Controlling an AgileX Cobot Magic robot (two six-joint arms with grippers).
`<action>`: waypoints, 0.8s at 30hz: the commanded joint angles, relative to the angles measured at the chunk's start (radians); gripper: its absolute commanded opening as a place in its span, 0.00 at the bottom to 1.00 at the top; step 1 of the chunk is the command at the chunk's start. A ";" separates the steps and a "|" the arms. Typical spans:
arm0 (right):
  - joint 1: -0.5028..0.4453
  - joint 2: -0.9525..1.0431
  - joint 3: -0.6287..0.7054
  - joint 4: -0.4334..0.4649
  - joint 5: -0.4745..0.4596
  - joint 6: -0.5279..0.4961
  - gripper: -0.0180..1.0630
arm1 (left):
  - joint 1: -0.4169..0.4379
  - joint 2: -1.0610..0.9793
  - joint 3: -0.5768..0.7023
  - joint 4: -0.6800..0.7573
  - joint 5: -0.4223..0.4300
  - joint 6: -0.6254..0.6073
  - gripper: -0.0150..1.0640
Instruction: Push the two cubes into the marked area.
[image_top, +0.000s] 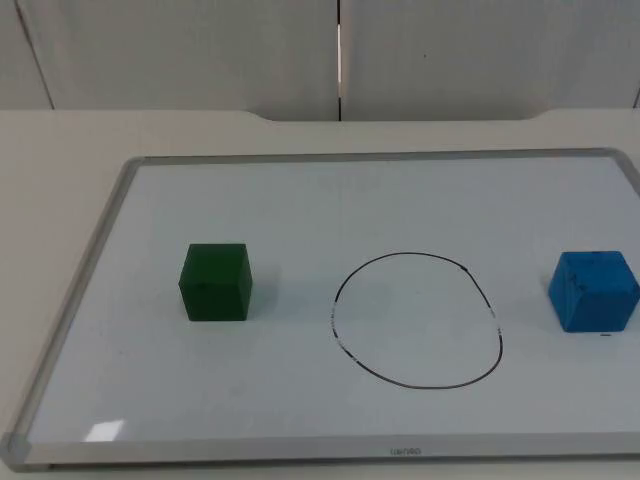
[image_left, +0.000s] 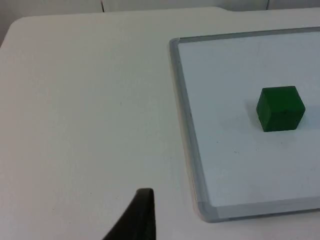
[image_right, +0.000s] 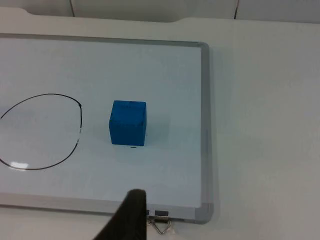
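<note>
You'll find one small printed mark on the near frame edge of the silver-framed whiteboard (image_top: 405, 452), too tiny to read.

A tapered black fingertip (image_left: 137, 217) on each wrist.

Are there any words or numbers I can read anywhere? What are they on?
Small print on the near frame of the whiteboard: too small and blurred to read.
Green cube: no writing.
Blue cube: a few dark marks, nothing readable.
Drawn circle: just a black line, no letters or numbers.
</note>
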 joint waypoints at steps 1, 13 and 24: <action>-0.005 -0.005 0.006 0.000 0.001 0.001 0.99 | 0.003 0.020 -0.021 0.003 -0.032 -0.003 0.99; -0.005 -0.005 0.006 0.000 0.001 0.001 0.99 | 0.003 0.104 -0.036 0.015 -0.125 -0.003 0.99; -0.005 -0.005 0.006 0.000 0.001 0.001 0.99 | 0.003 0.166 -0.036 0.003 -0.209 -0.003 0.99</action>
